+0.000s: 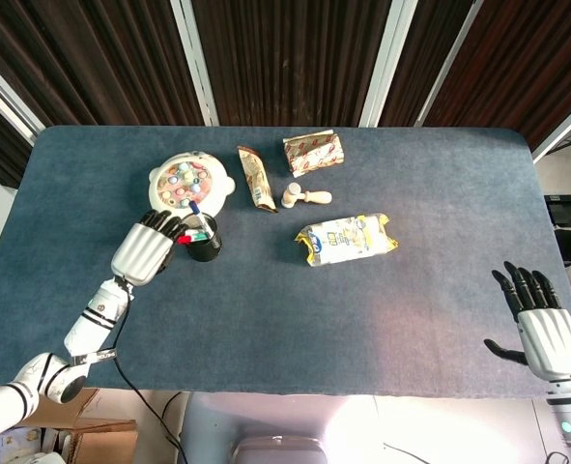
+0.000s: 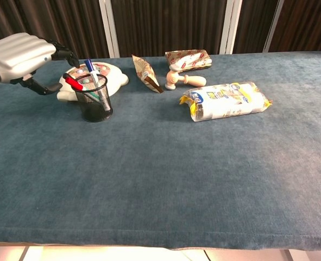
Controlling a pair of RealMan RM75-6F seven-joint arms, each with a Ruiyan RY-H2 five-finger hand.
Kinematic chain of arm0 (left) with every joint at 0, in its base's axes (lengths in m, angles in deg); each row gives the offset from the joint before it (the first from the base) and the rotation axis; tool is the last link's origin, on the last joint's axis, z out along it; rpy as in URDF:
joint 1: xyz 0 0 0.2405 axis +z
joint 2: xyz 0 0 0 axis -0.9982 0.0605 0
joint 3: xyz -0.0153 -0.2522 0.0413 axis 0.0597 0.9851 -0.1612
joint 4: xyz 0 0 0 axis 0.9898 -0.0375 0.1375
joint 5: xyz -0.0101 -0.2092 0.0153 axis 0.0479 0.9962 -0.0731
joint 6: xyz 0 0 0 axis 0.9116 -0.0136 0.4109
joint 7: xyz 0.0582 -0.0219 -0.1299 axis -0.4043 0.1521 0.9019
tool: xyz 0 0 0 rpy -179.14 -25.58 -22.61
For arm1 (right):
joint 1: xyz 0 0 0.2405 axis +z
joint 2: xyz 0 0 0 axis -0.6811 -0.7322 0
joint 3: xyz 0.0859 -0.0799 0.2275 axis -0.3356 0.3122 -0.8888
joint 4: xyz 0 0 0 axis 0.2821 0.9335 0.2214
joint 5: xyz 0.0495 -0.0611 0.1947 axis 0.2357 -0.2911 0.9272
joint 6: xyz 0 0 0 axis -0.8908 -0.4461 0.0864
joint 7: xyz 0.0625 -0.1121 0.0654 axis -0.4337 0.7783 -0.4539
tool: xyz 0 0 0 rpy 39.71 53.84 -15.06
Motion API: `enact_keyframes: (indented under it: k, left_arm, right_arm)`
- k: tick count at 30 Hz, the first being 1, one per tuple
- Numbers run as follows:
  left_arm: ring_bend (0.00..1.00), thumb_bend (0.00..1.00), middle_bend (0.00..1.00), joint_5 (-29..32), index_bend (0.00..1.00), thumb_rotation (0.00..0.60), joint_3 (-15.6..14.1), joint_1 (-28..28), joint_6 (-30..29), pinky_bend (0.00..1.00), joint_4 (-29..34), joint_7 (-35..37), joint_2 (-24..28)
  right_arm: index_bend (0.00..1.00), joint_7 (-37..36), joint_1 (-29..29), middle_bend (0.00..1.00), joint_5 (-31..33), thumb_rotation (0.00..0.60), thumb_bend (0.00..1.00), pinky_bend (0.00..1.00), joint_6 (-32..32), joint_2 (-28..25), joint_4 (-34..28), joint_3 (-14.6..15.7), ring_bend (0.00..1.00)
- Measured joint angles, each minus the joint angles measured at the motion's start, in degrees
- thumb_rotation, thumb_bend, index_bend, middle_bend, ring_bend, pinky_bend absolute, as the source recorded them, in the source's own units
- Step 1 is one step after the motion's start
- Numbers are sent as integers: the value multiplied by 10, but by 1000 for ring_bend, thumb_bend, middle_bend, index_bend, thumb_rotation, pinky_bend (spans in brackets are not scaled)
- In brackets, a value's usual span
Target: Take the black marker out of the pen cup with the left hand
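A black mesh pen cup stands left of the table's middle and holds several markers. A red-capped one leans left and a blue-capped one stands up. I cannot pick out a black marker among them. My left hand hovers just left of the cup with its dark fingertips over the red cap. Its fingers are apart and it holds nothing. My right hand lies open by the near right edge, in the head view only.
A white round toy with coloured dots sits right behind the cup. Further right lie a brown snack packet, a red-and-white packet, a wooden piece and a yellow-and-white bag.
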Motion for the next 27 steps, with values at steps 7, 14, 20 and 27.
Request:
enact_keyframes:
  k: [7,14,20,27]
  left_arm:
    - [288,393,369,4,403,600,-6,-15,-6,302,-64,20,-31]
    - [316,393,427,9,447,600,-9,-26,-15,319,-104,51,-52]
    - [335,394,473,19,480,600,-10,-35,-18,337,-119,73,-64]
    - [402,441,601,26,575,600,-10,-43,-21,376,-130,76,-76]
  right_arm:
    - [0,5,0,0,4,600,49,0,3,-1,-4,0,0]
    - [0,9,1,0,6,600,49,0,5,-1,-8,-1,0]
    - [0,7,-1,0,10,600,49,0,5,-2,-7,-1,0]
    - [0,1,-3,0,13,600,49,0,5,-1,-1,-1,0]
